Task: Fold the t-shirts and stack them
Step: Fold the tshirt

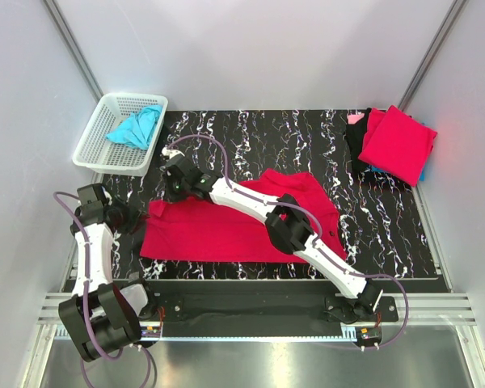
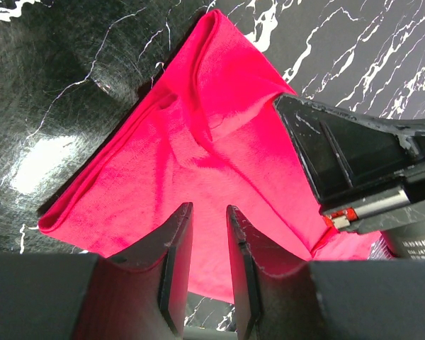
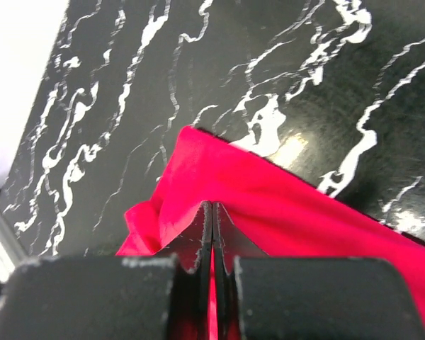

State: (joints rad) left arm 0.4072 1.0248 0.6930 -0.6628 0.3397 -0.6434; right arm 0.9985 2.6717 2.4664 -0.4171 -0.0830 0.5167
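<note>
Red shirt (image 1: 218,234): you have it lying mostly flat across the middle of the table (image 1: 388,226). Its long side runs left to right, and its rear right part is bunched up beside the right arm.
Right gripper (image 3: 212,211): your right arm reaches diagonally over the shirt to its rear left corner. The fingers are pressed together with a sliver of red cloth pinched between them. There the fabric rises off the table in a loose fold.
Left gripper (image 2: 208,209): it hovers well above the table at the shirt's left edge, near the right gripper. Its fingers stand a narrow gap apart with nothing clamped between them, and red cloth shows beyond the gap.
Turquoise shirt (image 1: 136,128): it lies crumpled in the white basket (image 1: 93,149) at the rear left, well apart from the red shirt.
Folded red shirt (image 1: 398,144): it lies on top of a pile at the table's rear right corner. Dark and blue cloth show at the edges beneath it.
</note>
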